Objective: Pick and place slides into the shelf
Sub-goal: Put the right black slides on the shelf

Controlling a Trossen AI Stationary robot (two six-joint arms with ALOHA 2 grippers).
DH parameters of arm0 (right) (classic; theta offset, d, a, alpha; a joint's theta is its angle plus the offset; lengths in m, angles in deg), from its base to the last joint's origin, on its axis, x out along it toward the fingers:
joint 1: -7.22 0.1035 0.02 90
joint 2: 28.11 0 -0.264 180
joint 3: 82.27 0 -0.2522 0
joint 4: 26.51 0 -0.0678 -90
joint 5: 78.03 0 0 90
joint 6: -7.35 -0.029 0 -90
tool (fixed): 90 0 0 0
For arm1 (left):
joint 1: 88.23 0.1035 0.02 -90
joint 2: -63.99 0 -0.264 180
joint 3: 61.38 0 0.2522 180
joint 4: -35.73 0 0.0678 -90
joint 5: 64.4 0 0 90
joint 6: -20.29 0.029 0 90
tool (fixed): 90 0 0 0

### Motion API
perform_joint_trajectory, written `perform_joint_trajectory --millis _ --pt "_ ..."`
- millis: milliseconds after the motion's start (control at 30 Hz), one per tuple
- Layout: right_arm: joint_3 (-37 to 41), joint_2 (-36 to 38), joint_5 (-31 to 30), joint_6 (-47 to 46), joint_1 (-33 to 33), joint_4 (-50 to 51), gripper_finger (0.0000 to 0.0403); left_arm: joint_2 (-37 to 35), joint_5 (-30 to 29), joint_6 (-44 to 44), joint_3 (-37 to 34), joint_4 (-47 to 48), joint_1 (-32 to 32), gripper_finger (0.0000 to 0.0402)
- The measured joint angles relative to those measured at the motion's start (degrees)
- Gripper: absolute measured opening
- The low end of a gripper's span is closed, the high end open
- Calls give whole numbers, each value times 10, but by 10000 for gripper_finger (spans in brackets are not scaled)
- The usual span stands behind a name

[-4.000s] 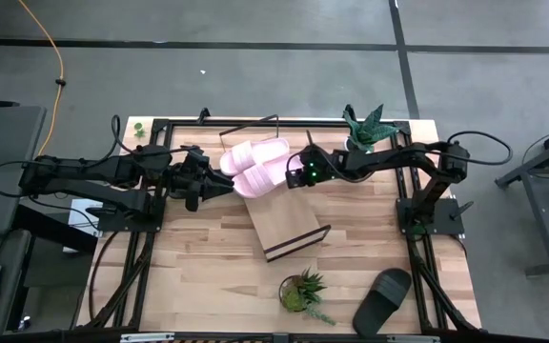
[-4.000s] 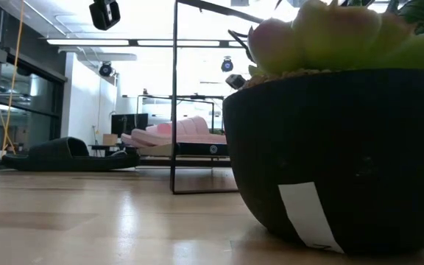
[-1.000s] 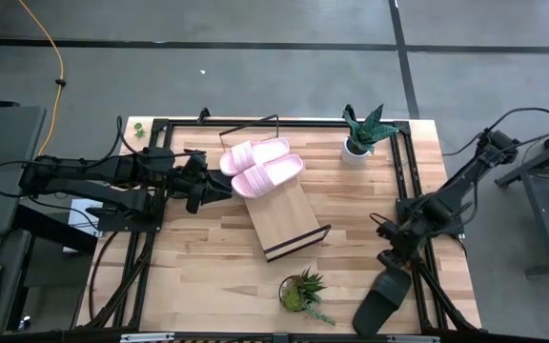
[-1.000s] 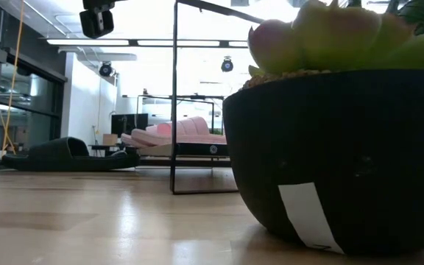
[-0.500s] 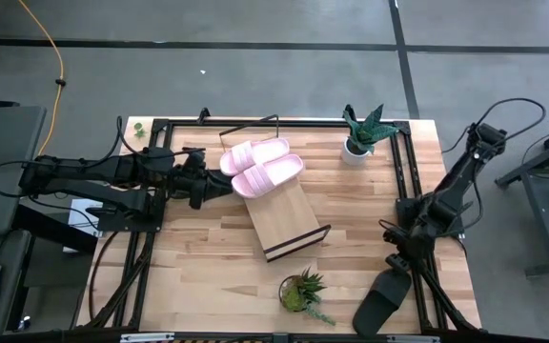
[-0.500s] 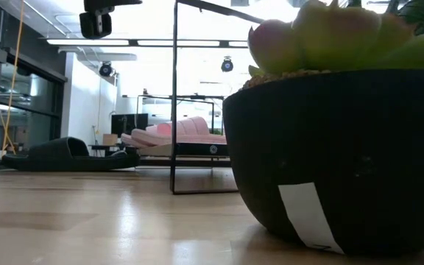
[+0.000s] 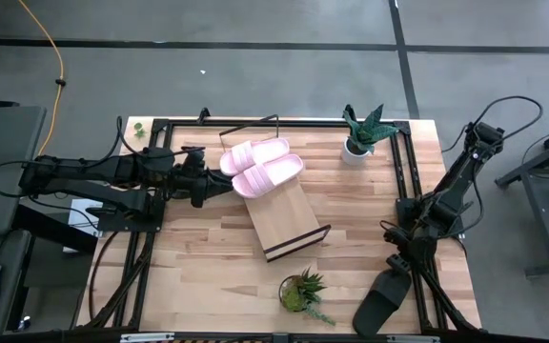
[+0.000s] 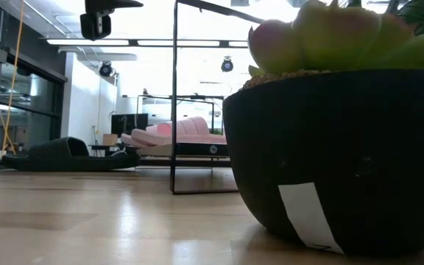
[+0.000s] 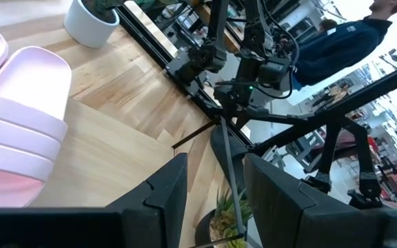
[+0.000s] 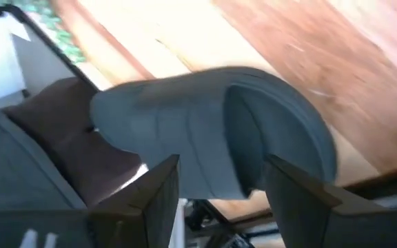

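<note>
Two pale pink slides (image 7: 261, 168) lie side by side with their soles on the far end of the slanted wooden shelf (image 7: 289, 224); the left wrist view shows the pink slides (image 9: 12, 117) too. A black slide (image 7: 381, 300) lies sole-down on the table near its front right corner. My right gripper (image 7: 396, 257) hovers open just beyond that slide's far end, and the right wrist view looks past my right gripper (image 10: 219, 172) onto the black slide's strap (image 10: 205, 117). My left gripper (image 7: 219, 188) stands part-way closed just left of the pink slides.
A plant in a white pot (image 7: 358, 143) stands at the back right. A plant in a dark bowl (image 7: 301, 291) sits near the front edge, left of the black slide. Black frame rails (image 7: 403, 191) run along both table sides. A person (image 9: 364, 34) stands beyond the table.
My right gripper has moved a long way toward the table's near edge, closer to the black slide, while its arm's elbow has swung inward. The slides and the shelf have kept still.
</note>
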Motion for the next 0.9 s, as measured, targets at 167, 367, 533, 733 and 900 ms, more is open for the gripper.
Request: perform_joint_trajectory --millis 167,367,533,733,900 --pt "0 -12 2 -11 0 -8 196 0 1 1 0 0 0 133" --pt "0 -41 4 -10 0 -8 196 0 3 2 0 5 0 133" --pt "0 -72 3 -11 0 -38 196 0 4 2 0 18 0 133" --pt "0 -111 4 -10 0 -74 196 0 4 2 0 30 0 133" --pt "0 -132 7 -9 0 -98 196 0 5 2 0 30 0 133"
